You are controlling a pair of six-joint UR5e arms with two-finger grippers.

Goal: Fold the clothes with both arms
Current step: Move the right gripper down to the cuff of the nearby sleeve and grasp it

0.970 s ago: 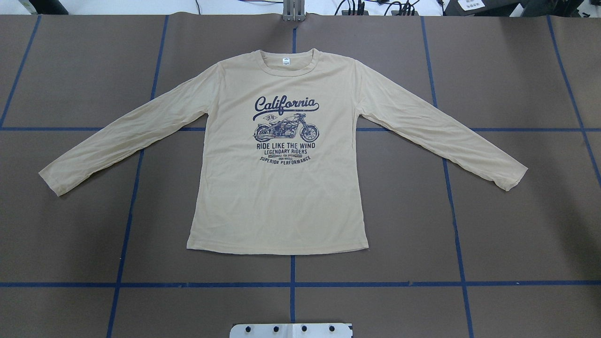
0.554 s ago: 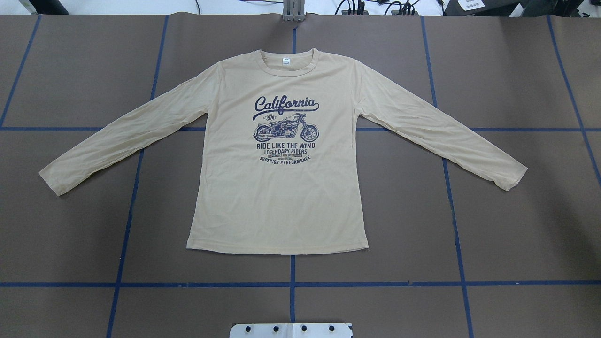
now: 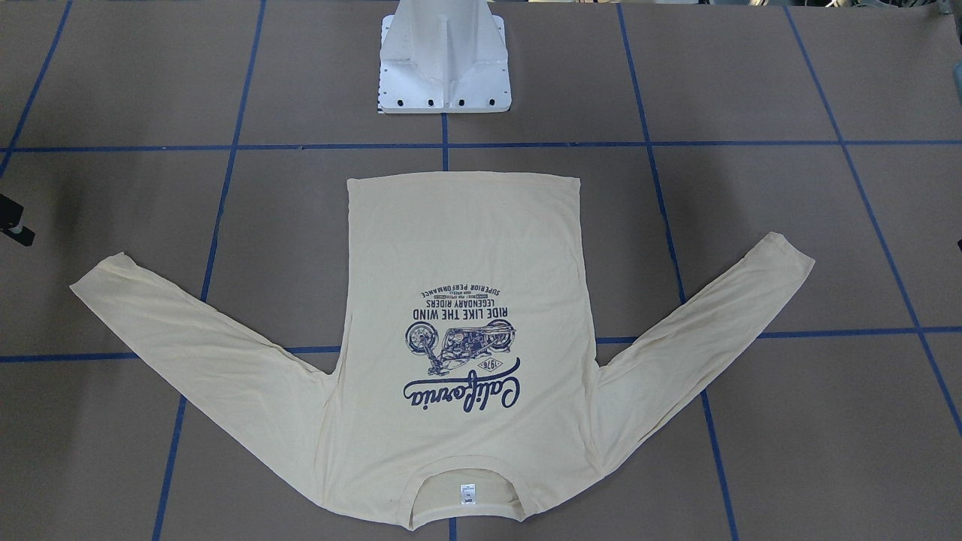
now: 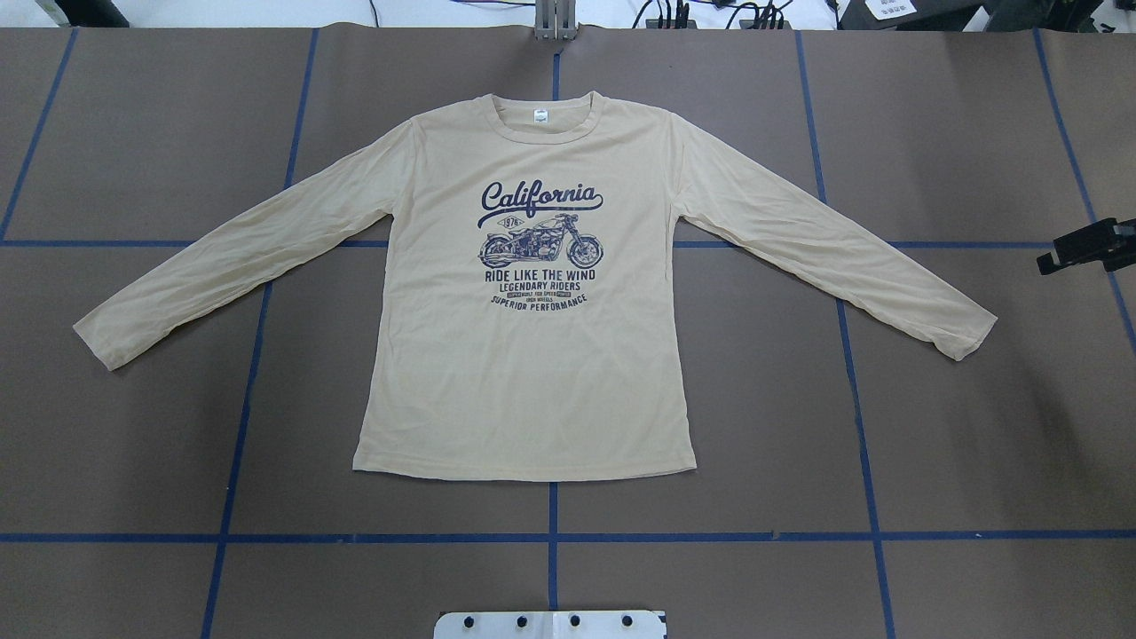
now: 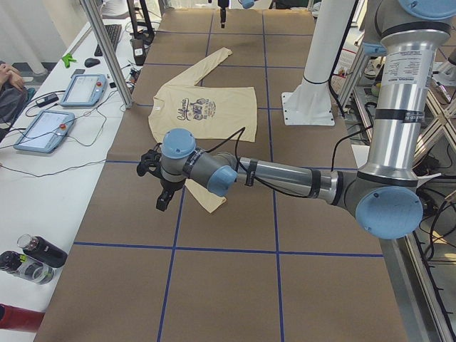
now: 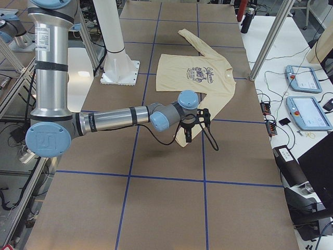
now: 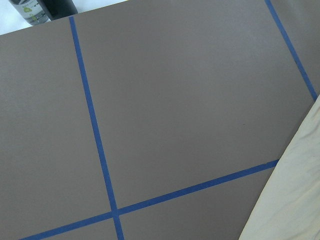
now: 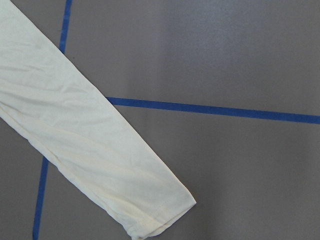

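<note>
Right gripper is now poking into the overhead view at the 3 o'clock edge. It was absent a second ago, so the arm is moving in. Only a black sliver is showing, so I cannot tell whether its fingers are apart or together, and nothing is showing in them. It is sitting at about 2 o'clock from the right-side cuff, near but apart. Its wrist camera is looking down on that cuff lying flat and untouched, with the sleeve running from 10 to 5 o'clock. Left gripper is showing only in the left side view, near the left-side cuff, and its finger state cannot be told either. Its wrist camera is catching just a strip of sleeve at 4 o'clock. T-shirt is lying spread flat at the middle of the table, in the same spot as before. Its print is facing up, the collar is at 12 o'clock, the hem at 6, and the sleeves are pointing to 8 and 4 o'clock across the blue tape lines. Judgement: folding is not yet started, and both arms are likely approaching the cuffs for a first sleeve fold.
</note>
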